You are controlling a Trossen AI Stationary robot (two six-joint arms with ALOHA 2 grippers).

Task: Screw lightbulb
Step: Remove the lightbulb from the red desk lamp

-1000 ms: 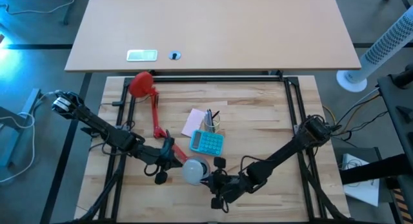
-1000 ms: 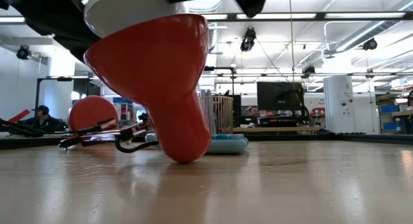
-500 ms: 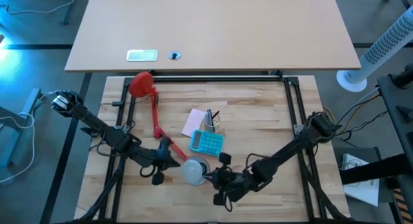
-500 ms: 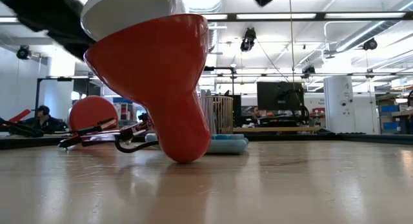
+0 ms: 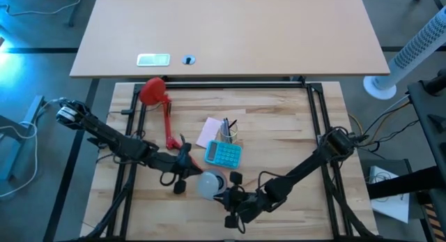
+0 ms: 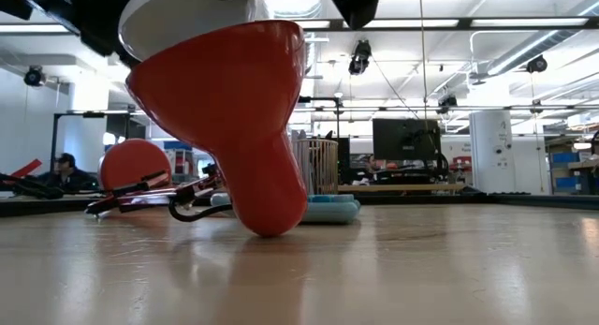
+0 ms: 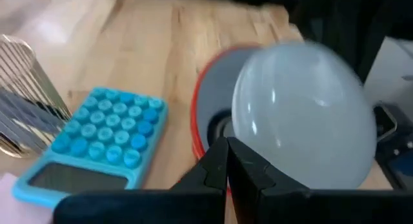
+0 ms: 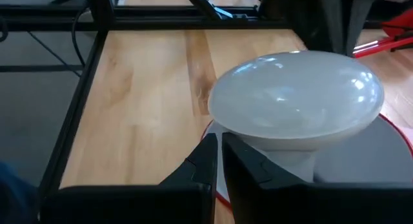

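Wooden worktop (image 5: 279, 130) holds a red lamp (image 5: 162, 109), whose shade (image 6: 225, 110) sits near the front edge with the white bulb (image 5: 208, 185) resting in it. Both arms meet there: the left gripper (image 5: 182, 174) is just beside the shade and the right gripper (image 5: 233, 200) is at the bulb. Each gripper's fingers (image 8: 213, 162) look closed, gripping nothing, and a blue calculator (image 5: 224, 153) lies close behind.

Lightbulb (image 5: 208, 185) inside lamp shade (image 6: 220, 119), between left tool (image 5: 185, 167) and right tool (image 5: 226, 202), calculator (image 5: 224, 153) just behind.

White lightbulb (image 8: 297, 101), red shade (image 6: 225, 110), blue calculator (image 7: 97, 137)
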